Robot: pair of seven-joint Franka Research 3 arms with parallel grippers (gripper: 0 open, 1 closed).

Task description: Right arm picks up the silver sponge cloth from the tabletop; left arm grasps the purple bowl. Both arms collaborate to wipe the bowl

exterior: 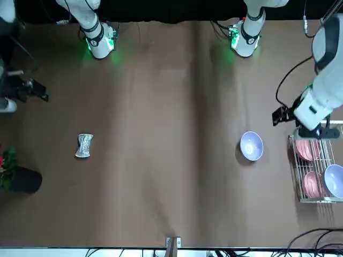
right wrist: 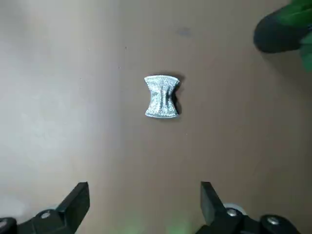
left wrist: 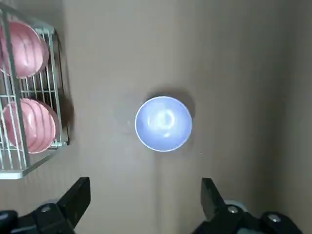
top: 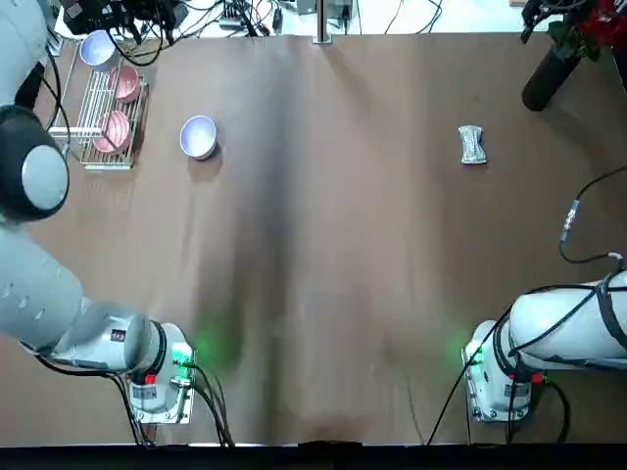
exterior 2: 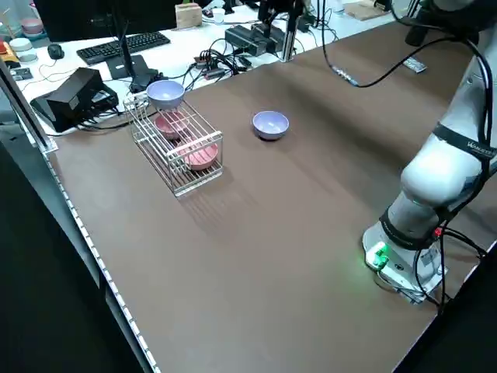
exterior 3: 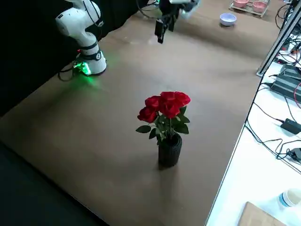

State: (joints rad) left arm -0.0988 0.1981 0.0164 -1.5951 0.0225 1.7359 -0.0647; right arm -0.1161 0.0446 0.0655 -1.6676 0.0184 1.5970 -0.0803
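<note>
A: How far along are we?

B: Hardly started, I'd say. The sponge cloth (right wrist: 162,96) lies on the tabletop (top: 343,245), and the purple bowl (left wrist: 164,124) sits well apart from it, nearer the wire rack (exterior 2: 177,186). Neither one is held.

A: So what are the arms doing?

B: The left gripper (left wrist: 146,187) is over the rack side of the table, its fingers spread with nothing between them. The right gripper (right wrist: 145,187) is on the flowerpot (exterior 3: 170,150) side, also spread and empty, with the cloth in its wrist view.

A: Then everything is left?

B: Yes: pick up the cloth, grasp the bowl, bring the two together and wipe. I see no wiping under way.

A: What does the cloth look like?

B: Small, silvery and glittery, pinched at the waist like a bow tie, with wider ends. It lies by itself near the flowerpot. That narrow middle looks like the handy place to grip, and I'd expect it to squash a little.

A: And the bowl?

B: Round, pale lavender, upright with its mouth open and a thin whitish rim. It looks smooth, so it might slide if one finger touches first. Another lavender bowl (exterior: 333,181) and two pink bowls (left wrist: 30,126) are in the rack; the loose one seems the one to take.
</note>
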